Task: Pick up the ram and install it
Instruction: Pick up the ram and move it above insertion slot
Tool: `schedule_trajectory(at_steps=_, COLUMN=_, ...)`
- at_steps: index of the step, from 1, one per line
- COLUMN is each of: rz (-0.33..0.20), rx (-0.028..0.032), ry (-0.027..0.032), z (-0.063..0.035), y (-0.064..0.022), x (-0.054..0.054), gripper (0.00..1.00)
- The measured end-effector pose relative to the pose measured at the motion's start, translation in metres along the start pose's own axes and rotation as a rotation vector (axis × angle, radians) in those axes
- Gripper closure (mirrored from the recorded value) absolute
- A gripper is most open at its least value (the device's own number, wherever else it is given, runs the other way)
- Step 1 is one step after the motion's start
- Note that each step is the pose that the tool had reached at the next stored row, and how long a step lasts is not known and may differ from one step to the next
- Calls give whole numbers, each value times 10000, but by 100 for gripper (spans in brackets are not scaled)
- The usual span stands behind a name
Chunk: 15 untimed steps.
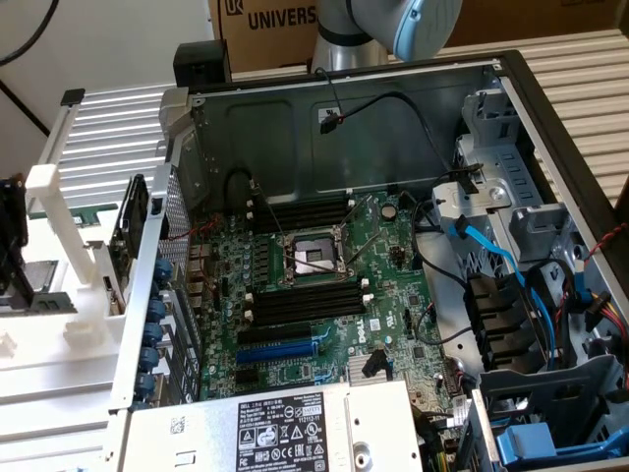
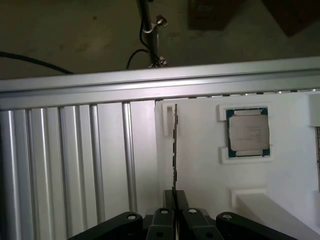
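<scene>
Two dark fingers (image 2: 182, 201) of the hand (image 2: 175, 199) are closed on the near end of the ram (image 2: 175, 145). It stands edge-on along the edge of a white tray (image 2: 200, 165). Farther off lies a processor chip (image 2: 248, 132), then a metal rail (image 2: 150, 82).

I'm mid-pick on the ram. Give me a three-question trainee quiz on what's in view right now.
1. True or false: the pincer is shut on the ram.
2. Which part lies in the white holder beside the ram? A) fan B) processor C) screwdriver
3. Fill in: the long expansion slot on the motherboard is coloured ____.
Key: 1 true; 2 B; 3 blue.
</scene>
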<state>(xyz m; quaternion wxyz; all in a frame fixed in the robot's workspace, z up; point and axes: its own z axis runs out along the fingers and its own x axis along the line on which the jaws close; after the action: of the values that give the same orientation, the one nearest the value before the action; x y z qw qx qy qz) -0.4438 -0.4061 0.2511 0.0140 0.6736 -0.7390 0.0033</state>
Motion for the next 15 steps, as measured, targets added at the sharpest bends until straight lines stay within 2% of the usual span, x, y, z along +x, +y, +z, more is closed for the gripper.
schedule_trajectory(at_steps=2, rz=79, rx=1, ry=3, z=-49, y=1, x=1, gripper=87)
schedule_trajectory(at_steps=5, rz=154, rx=-2, ry=3, z=-175, y=11, x=5, gripper=87)
schedule_trajectory(at_steps=6, rz=171, rx=-1, ry=3, z=-221, y=14, x=7, gripper=87)
schedule_trajectory(at_steps=7, rz=257, rx=-3, ry=1, z=-354, y=18, x=10, gripper=87)
schedule_trajectory(at_steps=12, rz=491, rx=-4, ry=-2, z=-549, y=21, x=15, gripper=87)
schedule_trajectory(at_steps=14, rz=760, rx=-4, ry=42, z=-658, y=23, x=18, gripper=87)
schedule_trajectory(at_steps=15, rz=848, rx=-7, ry=45, z=-685, y=23, x=18, gripper=87)
